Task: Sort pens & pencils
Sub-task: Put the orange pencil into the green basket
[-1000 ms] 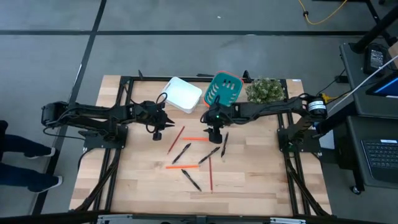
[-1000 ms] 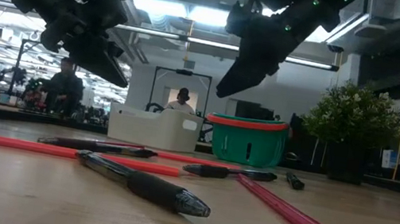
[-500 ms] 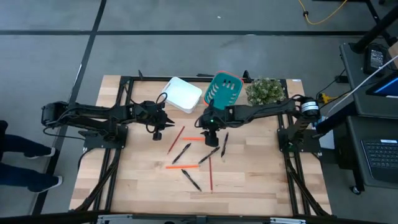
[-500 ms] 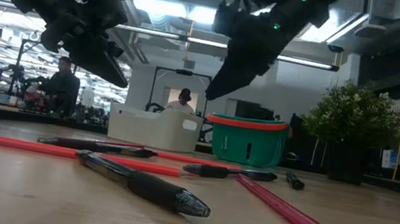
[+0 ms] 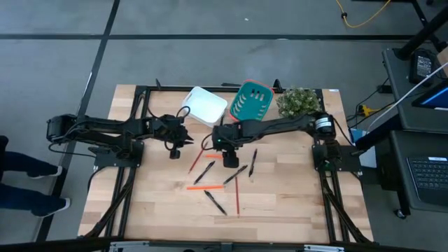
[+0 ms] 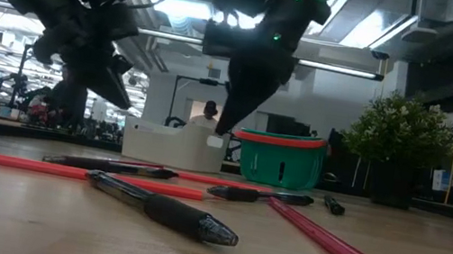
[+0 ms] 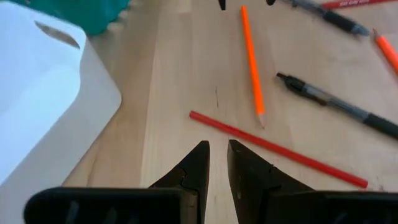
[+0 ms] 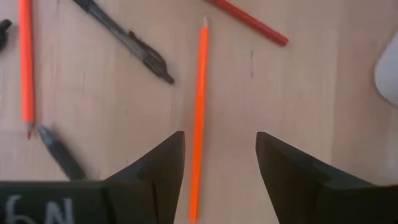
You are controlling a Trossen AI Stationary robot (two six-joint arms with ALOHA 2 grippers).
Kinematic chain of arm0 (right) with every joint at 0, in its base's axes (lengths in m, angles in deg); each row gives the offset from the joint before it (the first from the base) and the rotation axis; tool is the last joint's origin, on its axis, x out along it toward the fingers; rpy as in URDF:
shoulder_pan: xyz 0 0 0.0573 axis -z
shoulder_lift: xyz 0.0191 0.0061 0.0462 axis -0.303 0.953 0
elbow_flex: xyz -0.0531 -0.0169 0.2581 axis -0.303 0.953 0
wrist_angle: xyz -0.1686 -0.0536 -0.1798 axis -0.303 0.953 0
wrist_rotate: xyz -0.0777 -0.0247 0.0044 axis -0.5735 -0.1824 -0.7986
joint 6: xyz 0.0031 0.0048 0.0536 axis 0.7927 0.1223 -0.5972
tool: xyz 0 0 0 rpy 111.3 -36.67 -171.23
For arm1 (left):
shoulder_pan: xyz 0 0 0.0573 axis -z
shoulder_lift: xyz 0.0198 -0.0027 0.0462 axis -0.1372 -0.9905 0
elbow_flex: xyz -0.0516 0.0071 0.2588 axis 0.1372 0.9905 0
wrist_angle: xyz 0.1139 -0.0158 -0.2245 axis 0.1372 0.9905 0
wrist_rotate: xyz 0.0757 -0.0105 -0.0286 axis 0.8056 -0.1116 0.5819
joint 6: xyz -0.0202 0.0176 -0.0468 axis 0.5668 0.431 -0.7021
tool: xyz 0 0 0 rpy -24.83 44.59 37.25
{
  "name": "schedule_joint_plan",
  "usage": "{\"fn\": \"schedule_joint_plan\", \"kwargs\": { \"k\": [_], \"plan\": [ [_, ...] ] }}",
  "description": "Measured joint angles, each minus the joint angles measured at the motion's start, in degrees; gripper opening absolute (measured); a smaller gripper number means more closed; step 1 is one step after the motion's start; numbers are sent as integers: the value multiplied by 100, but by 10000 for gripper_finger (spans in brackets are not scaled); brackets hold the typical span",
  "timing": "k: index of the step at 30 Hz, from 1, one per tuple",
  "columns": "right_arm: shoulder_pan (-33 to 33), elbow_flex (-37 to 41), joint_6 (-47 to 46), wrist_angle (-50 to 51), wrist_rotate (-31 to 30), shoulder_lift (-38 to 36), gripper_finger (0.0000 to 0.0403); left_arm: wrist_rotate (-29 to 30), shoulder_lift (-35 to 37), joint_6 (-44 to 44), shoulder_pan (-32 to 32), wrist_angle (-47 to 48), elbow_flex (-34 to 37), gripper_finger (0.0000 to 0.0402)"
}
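orange pencil (image 8: 199,106) runs straight up the middle of my right wrist view, between the two dark fingers (image 8: 158,165) of the right gripper (image 5: 222,145), whose jaws stand wide apart with nothing in them. in the high view that gripper hangs just below the centre of the frame, over the short orange pencil at the top of the scatter. my left gripper (image 5: 178,142) waits left of centre, close to the white bin (image 5: 204,106); its jaws are nearly together and empty, tips hovering just short of a red pencil (image 7: 277,149) that crosses the left wrist view on a slant.

on the wooden table (image 5: 294,203) the pens and pencils lie mixed in the middle of the high view: a red pencil (image 5: 198,157) slanting at the left, black pens (image 5: 205,171) beside it and toward the right (image 5: 253,160), another orange pencil (image 5: 205,187) lying flat below them, a pen (image 5: 215,202) lower still, and a red pencil (image 5: 236,195) standing vertical in the frame. none sits in a container. the teal basket (image 5: 250,101) is at upper centre beside the white bin, with a small green plant (image 5: 299,102) to its right. in the low view a black pen (image 6: 161,209) lies nearest, a red pencil (image 6: 327,241) angling off to the lower right.
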State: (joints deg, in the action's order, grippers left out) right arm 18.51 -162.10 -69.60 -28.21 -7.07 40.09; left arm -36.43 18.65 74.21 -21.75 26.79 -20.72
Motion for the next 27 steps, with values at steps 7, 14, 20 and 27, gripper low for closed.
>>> {"fn": "schedule_joint_plan", "kwargs": {
  "k": [7,14,20,27],
  "plan": [
    [0,-60,20,69,3,248,198,112,0,-6,0,273,1,53],
    [0,-60,16,14,2,329,198,112,0,-8,0,403,1,53],
    [0,-62,-88,-100,3,469,198,116,0,-6,0,486,1,53],
    [0,-38,-113,-220,0,564,198,644,0,-4,0,748,1,53]
  ]
}}
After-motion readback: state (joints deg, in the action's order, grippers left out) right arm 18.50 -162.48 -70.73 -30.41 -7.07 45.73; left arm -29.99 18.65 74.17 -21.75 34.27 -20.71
